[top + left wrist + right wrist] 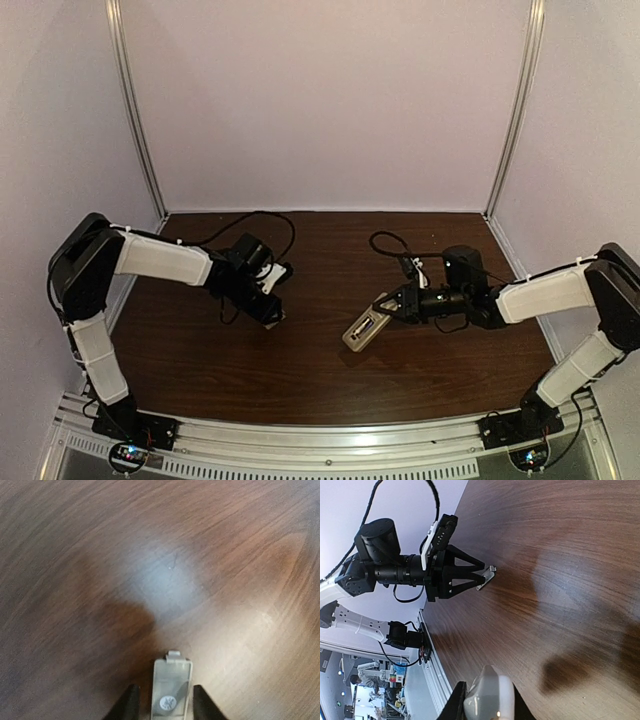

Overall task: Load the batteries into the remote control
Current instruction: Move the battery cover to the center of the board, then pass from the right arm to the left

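Nearest us, at the bottom edge of the right wrist view, the remote control (487,692) sits clamped in the right gripper (487,704). From above we see its long axis running diagonally right of centre, free end pointing lower left. The left gripper (166,706) is open around a flat pale cover (172,680), tab toward the frame's top.

White remote control (364,330) tilted in right end effector (388,306)
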Available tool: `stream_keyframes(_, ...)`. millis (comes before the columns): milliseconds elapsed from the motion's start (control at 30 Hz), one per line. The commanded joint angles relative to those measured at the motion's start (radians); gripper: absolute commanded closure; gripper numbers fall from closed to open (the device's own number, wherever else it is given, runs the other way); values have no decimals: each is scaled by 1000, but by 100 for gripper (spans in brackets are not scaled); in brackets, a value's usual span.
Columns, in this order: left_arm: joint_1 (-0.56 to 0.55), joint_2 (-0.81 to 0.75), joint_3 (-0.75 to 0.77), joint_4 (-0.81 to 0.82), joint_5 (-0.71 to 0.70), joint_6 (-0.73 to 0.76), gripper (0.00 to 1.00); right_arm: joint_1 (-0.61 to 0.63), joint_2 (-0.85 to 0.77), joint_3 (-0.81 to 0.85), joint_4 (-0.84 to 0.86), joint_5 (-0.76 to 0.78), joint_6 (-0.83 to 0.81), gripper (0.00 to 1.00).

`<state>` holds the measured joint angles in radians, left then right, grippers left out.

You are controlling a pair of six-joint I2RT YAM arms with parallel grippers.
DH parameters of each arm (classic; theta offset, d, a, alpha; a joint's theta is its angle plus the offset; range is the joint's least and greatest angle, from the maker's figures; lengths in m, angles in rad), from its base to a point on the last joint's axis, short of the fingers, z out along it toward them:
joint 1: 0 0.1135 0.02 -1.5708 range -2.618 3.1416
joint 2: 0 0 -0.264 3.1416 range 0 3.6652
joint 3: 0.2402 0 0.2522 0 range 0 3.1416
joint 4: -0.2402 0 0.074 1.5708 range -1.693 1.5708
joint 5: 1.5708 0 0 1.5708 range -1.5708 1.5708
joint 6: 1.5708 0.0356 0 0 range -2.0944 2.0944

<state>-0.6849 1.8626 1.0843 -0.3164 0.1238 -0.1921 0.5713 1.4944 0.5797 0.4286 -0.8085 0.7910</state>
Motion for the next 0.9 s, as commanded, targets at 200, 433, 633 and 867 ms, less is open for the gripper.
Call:
stream_keyframes(200,-194,-349,-170,276,-34,87,12,85,63,-57,297,167,201,100)
stream_keyframes(433,-371,-331,-199,462,-76,82,3,124,93,-67,410,207,282,100)
stream_keyframes(633,-395,-226,-116,449,-177,66,4,165,120,-59,471,196,325,100)
stream_keyframes(867,-396,-119,-28,395,-140,117,9,196,117,-55,483,199,341,100)
